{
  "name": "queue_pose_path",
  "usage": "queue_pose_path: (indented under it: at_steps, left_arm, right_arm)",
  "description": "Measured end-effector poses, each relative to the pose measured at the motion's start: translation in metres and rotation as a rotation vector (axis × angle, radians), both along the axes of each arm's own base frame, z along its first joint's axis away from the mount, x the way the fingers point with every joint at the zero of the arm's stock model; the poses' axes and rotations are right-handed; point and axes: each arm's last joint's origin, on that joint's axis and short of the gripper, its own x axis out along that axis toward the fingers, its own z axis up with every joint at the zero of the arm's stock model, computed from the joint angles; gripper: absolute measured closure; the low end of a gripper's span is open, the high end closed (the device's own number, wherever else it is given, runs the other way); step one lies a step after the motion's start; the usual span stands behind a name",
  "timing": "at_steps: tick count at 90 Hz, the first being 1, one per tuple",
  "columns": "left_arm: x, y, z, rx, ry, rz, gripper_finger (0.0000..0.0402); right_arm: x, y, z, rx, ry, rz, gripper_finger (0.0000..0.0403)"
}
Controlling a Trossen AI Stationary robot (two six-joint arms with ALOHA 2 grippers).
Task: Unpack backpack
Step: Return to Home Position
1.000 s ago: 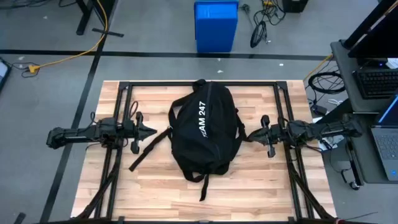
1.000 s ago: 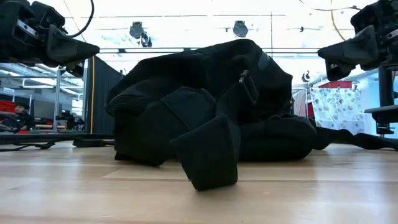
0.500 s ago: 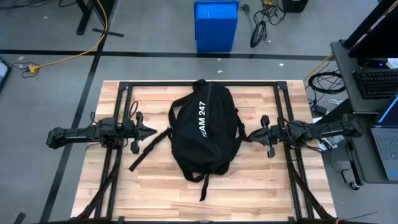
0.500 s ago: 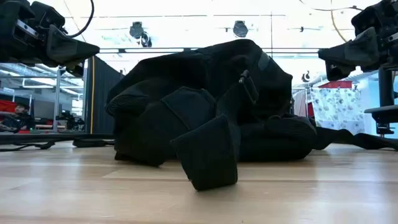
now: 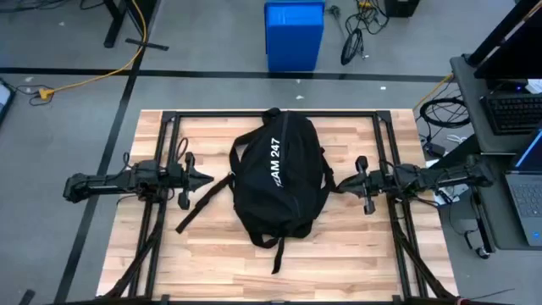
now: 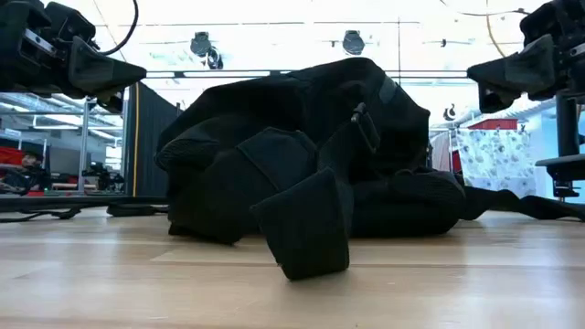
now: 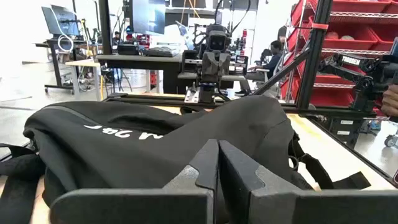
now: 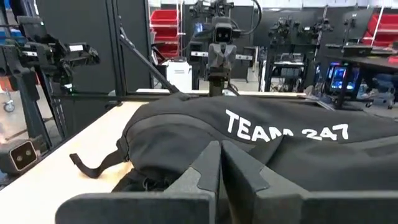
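The large black backpack (image 5: 279, 178) with white "TEAM 247" lettering (image 8: 283, 129) lies flat on the middle of the wooden table, its straps (image 5: 203, 206) trailing toward the near-left and near edge. My left gripper (image 5: 206, 179) hovers shut to the backpack's left, above the table, pointing at it. My right gripper (image 5: 341, 183) hovers shut to the backpack's right, close to its side, also pointing at it. In both wrist views the fingertips (image 7: 219, 163) meet with no gap, the backpack (image 7: 161, 143) lying beyond them.
A black metal frame (image 5: 169, 127) runs along the table's far edge and down both sides under the arms. A blue bin (image 5: 294, 34) stands on the floor beyond the far edge. A desk with a laptop (image 5: 529, 178) sits off the right side.
My right gripper has kept still. The backpack and my left gripper have kept still.
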Motion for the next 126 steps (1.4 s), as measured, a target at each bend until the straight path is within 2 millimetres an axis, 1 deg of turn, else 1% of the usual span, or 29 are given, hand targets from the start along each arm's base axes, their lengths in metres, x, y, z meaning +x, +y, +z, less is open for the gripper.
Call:
queue_pose_path:
  at_steps: [32,62,102,113,126]
  left_arm:
    - [0.0,0.0,0.0,0.0,0.0,0.0,0.0402]
    - [0.0,0.0,0.0,0.0,-0.001,0.0,0.0402]
    - [0.0,0.0,0.0,0.0,0.0,0.0,0.0402]
    - [0.0,0.0,0.0001,0.0,-0.001,0.0,0.0402]
    - [0.0,0.0,0.0001,0.0,0.0,0.0,0.0402]
  right_arm:
    - [-0.0037,-0.0052,-0.0025,-0.012,0.017,-0.047,0.0403]
    - [-0.0053,-0.0058,0.0002,-0.031,-0.013,-0.049,0.0403]
    - [-0.0054,-0.0058,0.0002,-0.004,-0.013,-0.049,0.0403]
    - [-0.0054,-0.006,0.0002,-0.049,-0.014,-0.055,0.0403]
    - [-0.0054,-0.0059,0.0002,-0.054,-0.014,-0.054,0.0403]
